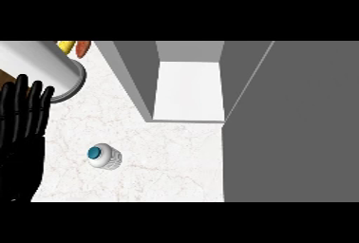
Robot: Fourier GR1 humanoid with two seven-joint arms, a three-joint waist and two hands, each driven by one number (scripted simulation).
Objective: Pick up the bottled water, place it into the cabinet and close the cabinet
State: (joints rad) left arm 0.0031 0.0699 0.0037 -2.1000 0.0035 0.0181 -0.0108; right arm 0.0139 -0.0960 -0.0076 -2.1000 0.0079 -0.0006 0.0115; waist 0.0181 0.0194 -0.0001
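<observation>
Evidently the cabinet (189, 90) stands open to receive the bottled water (105, 157), upright on the counter (168, 163) nearby. The left hand (22, 137) rests aside, fingers straight, holding nothing.

Pale marble counter (168, 161) carried a grey-rimmed white cylinder (38, 64) at upper left; a yellow item (66, 46) and an orange item (83, 47) lay beyond.

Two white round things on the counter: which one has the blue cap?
The bottled water, the small one standing apart. The larger white cylinder by the left hand has a grey rim, no cap.
</observation>
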